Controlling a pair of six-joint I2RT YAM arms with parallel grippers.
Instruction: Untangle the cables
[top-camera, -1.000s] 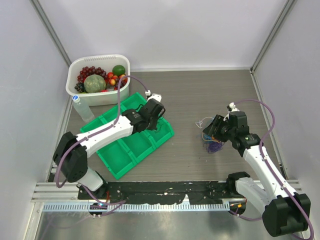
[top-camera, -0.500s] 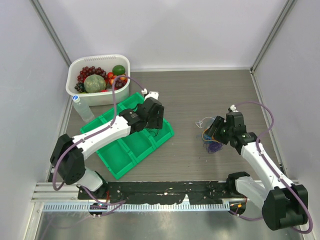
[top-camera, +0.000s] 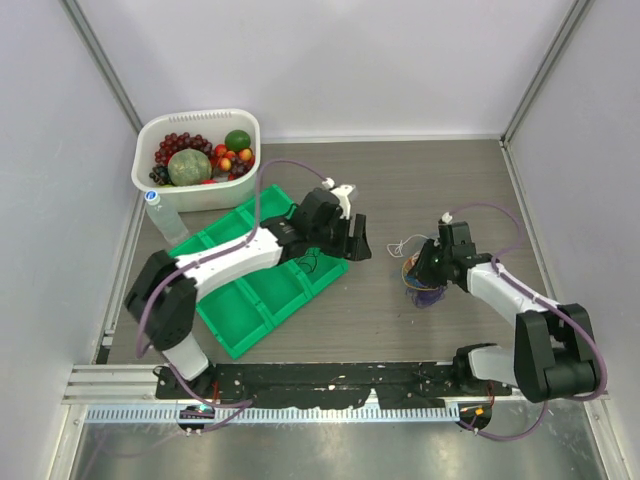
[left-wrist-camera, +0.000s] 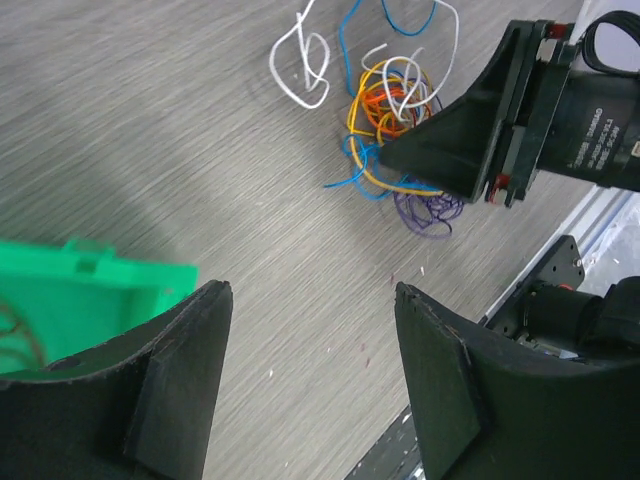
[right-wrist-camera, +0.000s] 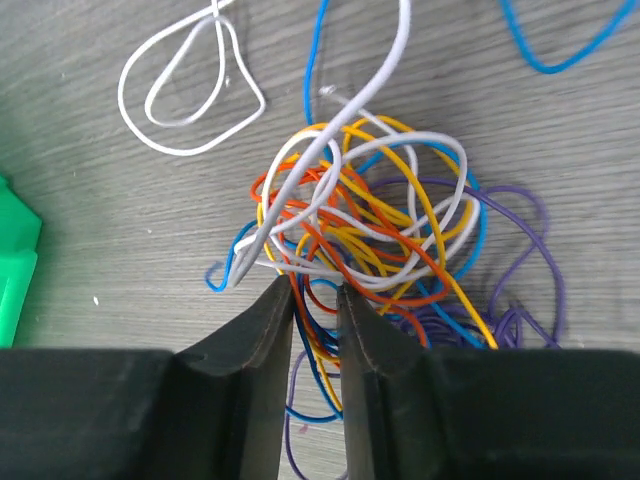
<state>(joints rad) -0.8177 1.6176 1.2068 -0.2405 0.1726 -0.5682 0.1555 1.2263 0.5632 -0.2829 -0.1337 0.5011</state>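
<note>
The cables (top-camera: 422, 283) lie in a tangle of orange, yellow, blue, white and purple wire on the table right of centre. A white loop (right-wrist-camera: 190, 95) lies apart at the tangle's upper left. My right gripper (top-camera: 418, 268) is down at the near edge of the tangle (right-wrist-camera: 370, 230). Its jaws (right-wrist-camera: 315, 290) stand close together with orange, blue and yellow strands running between them. My left gripper (top-camera: 356, 246) hovers open over bare table just right of the green tray, and nothing lies between its fingers (left-wrist-camera: 308, 300). The left wrist view shows the tangle (left-wrist-camera: 395, 100) ahead of it.
A green compartment tray (top-camera: 255, 295) lies left of centre, and its corner shows in the wrist views (left-wrist-camera: 90, 290) (right-wrist-camera: 10, 260). A white tub of fruit (top-camera: 197, 150) and a bottle (top-camera: 165, 220) stand at the back left. A black rail (top-camera: 330, 380) runs along the near edge.
My left gripper opened and swung right off the tray toward the cables. My right gripper dropped onto the tangle and its jaws narrowed around some strands.
</note>
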